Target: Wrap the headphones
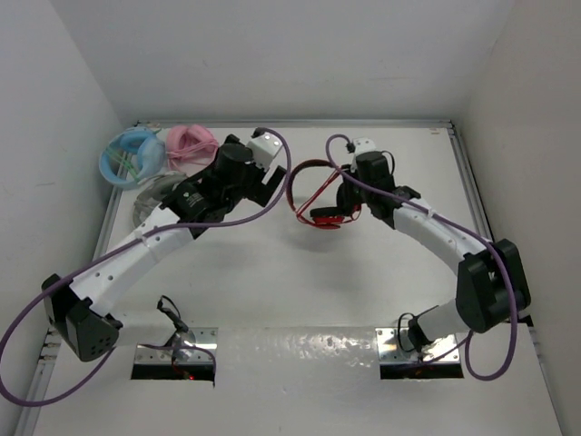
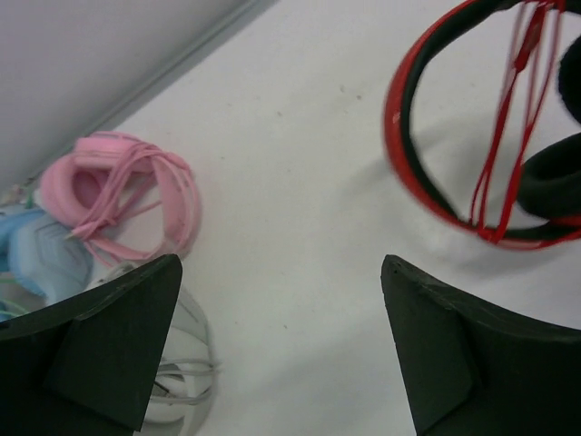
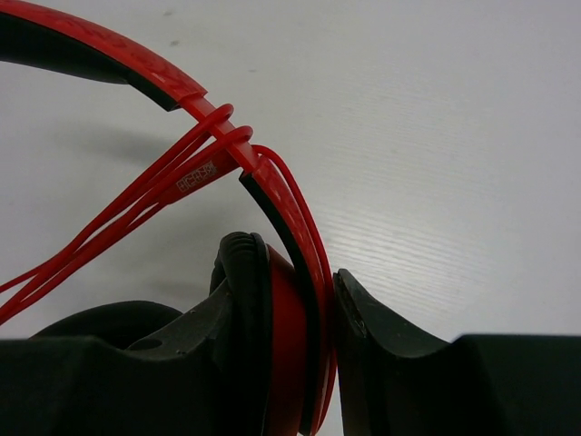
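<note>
Top external view: open white table runs from the arm bases up to mid-table. There the right gripper pinches the headphones at one black-cushioned earcup. The red-and-black headband arcs toward the left gripper, which hangs near it, apart, jaws spread wide on nothing. The thin red cable crosses the band in several strands. Beyond, a pink pair, a blue pair and a grey pair crowd the far-left corner by the back rim.

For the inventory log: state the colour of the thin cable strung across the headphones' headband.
Red. The cable shows best in the right wrist view.
</note>
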Controlling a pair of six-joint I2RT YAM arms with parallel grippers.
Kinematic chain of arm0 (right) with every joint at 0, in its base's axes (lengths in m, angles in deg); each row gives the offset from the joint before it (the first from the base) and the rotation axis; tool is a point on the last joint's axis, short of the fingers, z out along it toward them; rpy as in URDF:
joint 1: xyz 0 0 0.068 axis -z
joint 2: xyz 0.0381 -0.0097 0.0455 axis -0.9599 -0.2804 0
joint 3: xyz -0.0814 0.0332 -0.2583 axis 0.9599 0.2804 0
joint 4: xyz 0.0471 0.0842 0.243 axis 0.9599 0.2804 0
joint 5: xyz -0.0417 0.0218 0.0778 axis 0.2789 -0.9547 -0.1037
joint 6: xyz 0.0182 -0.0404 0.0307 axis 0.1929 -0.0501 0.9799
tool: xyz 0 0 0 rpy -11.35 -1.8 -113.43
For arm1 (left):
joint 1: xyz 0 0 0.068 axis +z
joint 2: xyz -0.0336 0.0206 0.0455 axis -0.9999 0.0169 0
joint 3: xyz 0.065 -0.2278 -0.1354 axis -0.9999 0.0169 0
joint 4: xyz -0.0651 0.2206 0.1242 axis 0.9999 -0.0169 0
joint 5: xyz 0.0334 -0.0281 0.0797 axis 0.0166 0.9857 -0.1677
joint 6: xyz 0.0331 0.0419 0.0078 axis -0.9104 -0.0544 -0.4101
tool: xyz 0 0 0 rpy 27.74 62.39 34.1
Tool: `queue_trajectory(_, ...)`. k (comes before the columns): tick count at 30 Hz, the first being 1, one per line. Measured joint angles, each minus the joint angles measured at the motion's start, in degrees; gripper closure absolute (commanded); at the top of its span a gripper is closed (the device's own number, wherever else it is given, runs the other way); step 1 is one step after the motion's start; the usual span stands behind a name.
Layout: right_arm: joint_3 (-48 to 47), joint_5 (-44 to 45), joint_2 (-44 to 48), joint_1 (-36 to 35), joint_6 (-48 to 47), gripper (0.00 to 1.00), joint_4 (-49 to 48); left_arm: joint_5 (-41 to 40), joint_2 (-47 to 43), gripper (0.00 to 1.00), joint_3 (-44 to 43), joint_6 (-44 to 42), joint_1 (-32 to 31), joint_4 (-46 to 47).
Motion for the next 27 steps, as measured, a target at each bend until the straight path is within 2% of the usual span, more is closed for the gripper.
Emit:
queue_trajectory(5, 0.0, 0.7, -1.6, 7.2, 0.9, 1.00, 0.1, -5.5, -6.4, 0.03, 6.6, -2.9, 0.0, 3.3)
queue_trajectory(12, -3.4, -0.3, -5.7, 11.2, 1.4, 1.00, 1.1, -12.0, -10.7, 0.02, 19.6, -7.3, 0.7, 7.0)
queue_trajectory(20, -7.5, 0.6, -7.5, 17.1, 2.1, 1.00, 2.0, -10.1, -11.4, 0.02, 32.2, -8.1, 4.6, 13.1)
queue_trajectory(22, -10.4, 1.0, -9.5, 17.7, 2.2, 1.00, 2.7, -9.6, -12.3, 0.02, 34.5, -8.1, 5.0, 15.2)
queue_trajectory(27, -24.0, 2.6, -22.2, 21.7, 4.9, 1.00, 2.0, -8.9, -15.2, 0.02, 36.2, -8.2, 5.1, 18.8)
